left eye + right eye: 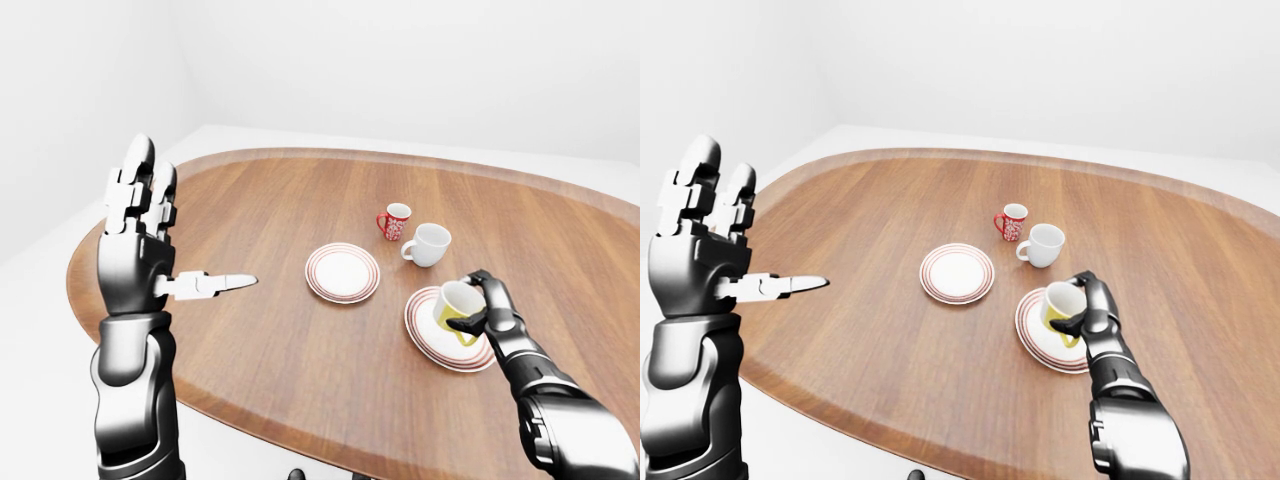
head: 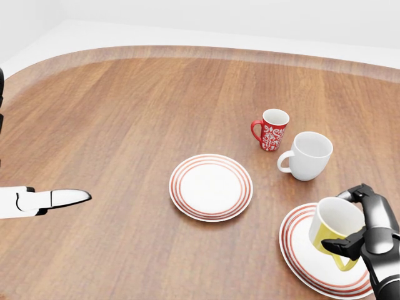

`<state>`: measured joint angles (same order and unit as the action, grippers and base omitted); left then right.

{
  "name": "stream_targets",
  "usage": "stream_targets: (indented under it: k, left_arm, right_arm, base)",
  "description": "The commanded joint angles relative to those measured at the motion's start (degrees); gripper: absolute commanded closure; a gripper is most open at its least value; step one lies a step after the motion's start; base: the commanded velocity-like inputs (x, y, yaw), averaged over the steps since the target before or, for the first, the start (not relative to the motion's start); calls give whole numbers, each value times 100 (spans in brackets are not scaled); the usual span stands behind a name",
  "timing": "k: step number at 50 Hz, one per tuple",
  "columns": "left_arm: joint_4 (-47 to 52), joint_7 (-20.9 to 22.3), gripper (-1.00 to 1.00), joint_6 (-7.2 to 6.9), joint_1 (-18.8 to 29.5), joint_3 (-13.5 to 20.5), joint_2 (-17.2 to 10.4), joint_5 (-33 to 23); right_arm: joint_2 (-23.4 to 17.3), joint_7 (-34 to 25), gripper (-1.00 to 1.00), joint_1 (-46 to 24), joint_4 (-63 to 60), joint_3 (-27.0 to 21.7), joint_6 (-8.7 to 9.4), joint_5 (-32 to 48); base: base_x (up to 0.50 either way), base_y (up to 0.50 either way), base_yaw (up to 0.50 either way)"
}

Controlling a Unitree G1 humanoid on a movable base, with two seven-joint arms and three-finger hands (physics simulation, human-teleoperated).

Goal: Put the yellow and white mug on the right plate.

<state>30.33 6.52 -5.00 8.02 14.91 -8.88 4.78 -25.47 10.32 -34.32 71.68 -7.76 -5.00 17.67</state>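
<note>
The yellow and white mug is tilted, its mouth turned up and to the left, over the right red-rimmed plate at the lower right of the head view. My right hand is shut on the mug, fingers over its rim and thumb by the yellow handle. I cannot tell whether the mug's base touches the plate. My left hand is raised at the left of the left-eye view, open and holding nothing, its thumb pointing right.
A second red-rimmed plate lies mid-table. A red patterned mug and a plain white mug stand above the right plate. The round wooden table curves away at top and left.
</note>
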Motion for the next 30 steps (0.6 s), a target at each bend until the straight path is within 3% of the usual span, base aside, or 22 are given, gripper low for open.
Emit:
stream_targets:
  k: [1, 30]
  left_arm:
    - [-26, 9, -89, 0, 0, -12, 12, -19]
    - [13, 38, -89, 0, -31, -48, 35, -69]
  right_arm:
    - [-24, 163, 100, -85, 199, -7, 0, 99]
    - [48, 368, 100, -150, 372, -32, 0, 171]
  base:
    - [0, 0, 0]
    - [0, 0, 0]
